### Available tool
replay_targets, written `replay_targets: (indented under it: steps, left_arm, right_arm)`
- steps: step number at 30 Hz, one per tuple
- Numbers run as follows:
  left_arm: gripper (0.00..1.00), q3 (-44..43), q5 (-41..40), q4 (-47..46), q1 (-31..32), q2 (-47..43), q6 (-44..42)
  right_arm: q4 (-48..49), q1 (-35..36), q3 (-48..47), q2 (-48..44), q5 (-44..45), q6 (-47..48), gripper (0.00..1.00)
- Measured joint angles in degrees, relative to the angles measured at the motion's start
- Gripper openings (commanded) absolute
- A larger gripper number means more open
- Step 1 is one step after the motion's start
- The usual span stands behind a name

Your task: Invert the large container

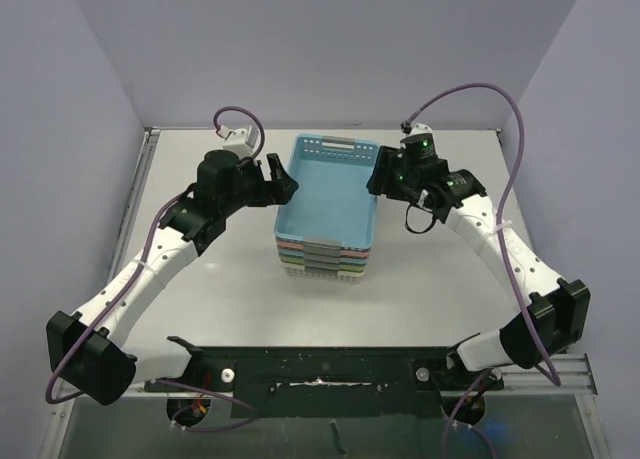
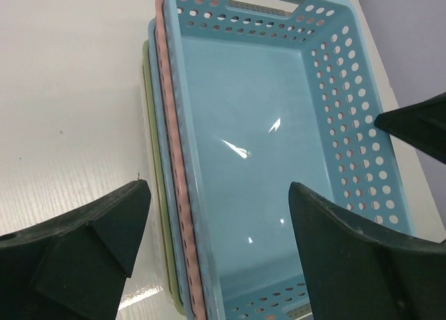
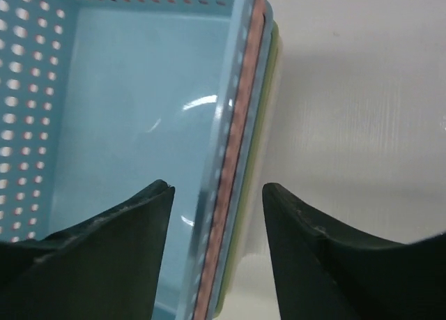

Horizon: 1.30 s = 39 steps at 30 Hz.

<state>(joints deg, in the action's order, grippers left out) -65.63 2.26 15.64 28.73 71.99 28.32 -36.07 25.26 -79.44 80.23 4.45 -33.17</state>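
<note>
Blue plastic, the large container [image 1: 330, 204] is sitting open side up at the centre of the overhead frame, nested on top of a stack of pastel baskets [image 1: 322, 267]. The left gripper [image 1: 280, 179] is straddling its left wall with jaws spread wide. The right gripper [image 1: 378, 174] is straddling the right rim with jaws apart, pinching nothing. Flanking both long sides is probably preparing a two-handed lift and flip.

This was a robotics lab cell, not a lived-in room. A white tabletop [image 1: 450, 279] was boxed in by plain lavender walls [image 1: 330, 49]. Two white-and-black arms, left [image 1: 150, 269] and right [image 1: 500, 247], were bolted to a black rail [image 1: 320, 364], and purple cables [image 1: 519, 129] looped along them.
</note>
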Motion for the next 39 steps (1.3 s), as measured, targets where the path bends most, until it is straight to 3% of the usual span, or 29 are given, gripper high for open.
replay_targets:
  steps: [3, 8, 10, 11, 18, 26, 31, 36, 39]
  left_arm:
    - [0.81, 0.00, -0.44, 0.83, -0.48, -0.85, -0.17]
    - [0.81, 0.02, -0.70, 1.01, -1.14, -1.81, -0.26]
    - [0.81, 0.09, -0.74, 1.01, -1.20, -1.84, -0.26]
    - [0.81, 0.15, -0.74, 1.07, -1.22, -1.84, -0.26]
    - [0.81, 0.17, -0.74, 1.22, -1.38, -1.84, -0.52]
    - [0.81, -0.48, -0.59, 2.25, -1.42, -1.84, -1.70]
    - [0.81, -1.86, 1.20, 0.74, -0.92, -1.90, -1.46]
    - [0.81, -2.71, 4.57, -2.36, 1.40, -1.73, -1.01]
    - [0.81, -2.75, 1.92, 1.07, 0.13, -1.66, -1.97]
  right_arm:
    - [-2.27, 0.00, 0.72, 2.56, 0.55, -1.14, 0.32]
    - [-2.34, 0.96, 0.83, 3.23, 0.55, -2.27, 0.27]
    - [-2.60, 1.49, 0.83, 3.34, 0.55, -2.25, 0.06]
    - [-2.64, 1.64, 0.83, 3.45, 0.46, -2.08, 0.00]
    - [-6.34, 1.86, -4.22, 5.20, 1.20, -2.03, 0.00]
    - [-8.52, 1.73, -18.40, 4.90, 5.07, 1.90, 0.00]
    - [-8.68, -0.11, -19.23, 1.27, 6.75, 2.91, 0.00]
    - [-9.60, -11.34, -12.74, -5.27, 3.06, 3.30, 0.00]
    - [-10.34, -27.36, -8.11, -9.22, 7.41, 4.44, 0.00]
